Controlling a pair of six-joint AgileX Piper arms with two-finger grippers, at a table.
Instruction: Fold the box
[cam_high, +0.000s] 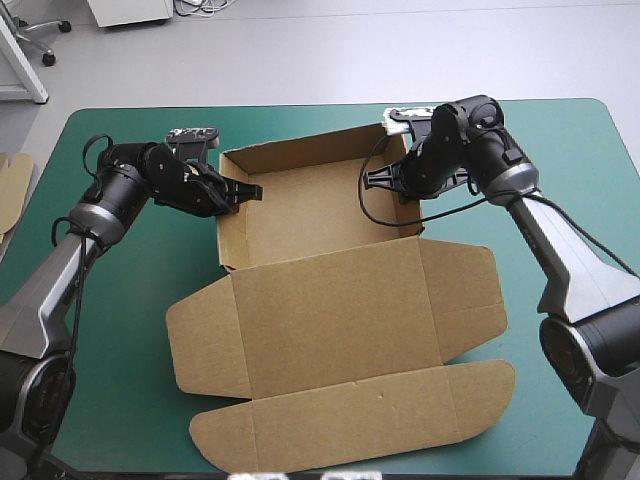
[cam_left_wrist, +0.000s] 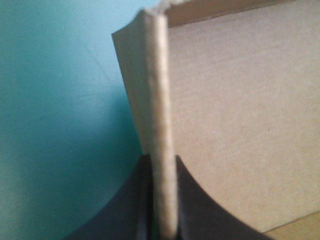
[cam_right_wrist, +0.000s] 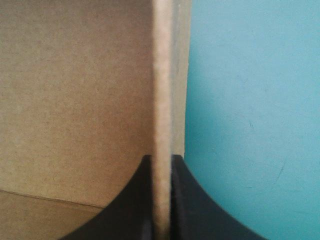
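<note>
Open tray in the frame's upper middle on the teal-green surface (cam_high: 120, 330), brown cut-board box (cam_high: 310, 210) with lid (cam_high: 340, 320) flat below, long axis left-right, left wall (cam_left_wrist: 162, 125) pinched by left black fingers (cam_left_wrist: 125, 210), right wall (cam_right_wrist: 161, 100) by right black fingers (cam_right_wrist: 130, 205), both arms equally near.

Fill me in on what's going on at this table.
Two robot arms are folding a brown box on the teal-green table. It stands as an open tray, walls raised, with its lid lying flat toward the near edge. The left gripper is shut on the tray's left wall, and the right gripper is shut on the right wall. More board shows at the table's left edge.
</note>
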